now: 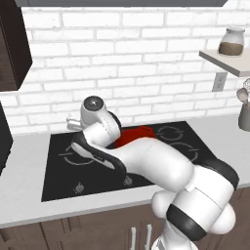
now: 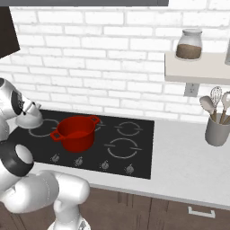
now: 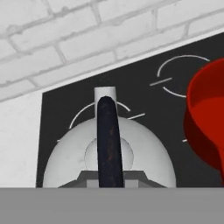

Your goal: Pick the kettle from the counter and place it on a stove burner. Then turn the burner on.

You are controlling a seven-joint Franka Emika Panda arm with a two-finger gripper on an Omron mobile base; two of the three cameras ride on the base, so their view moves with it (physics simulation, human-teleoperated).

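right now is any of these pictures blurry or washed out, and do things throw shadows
Left base view: sharp, evenly lit, the flat black glass cooktop matte with no glare. Right base view: equally crisp, the red two-handled pot throwing hardly any shadow. Hand view: the small silvery-white metal kettle looms large and soft-edged, its dark arched handle slightly smeared, the brick wall pale but not blown out.

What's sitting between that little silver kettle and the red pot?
Nothing: in the right base view, just bare black stove glass with part of a white ring marking separates the kettle from the red pot.
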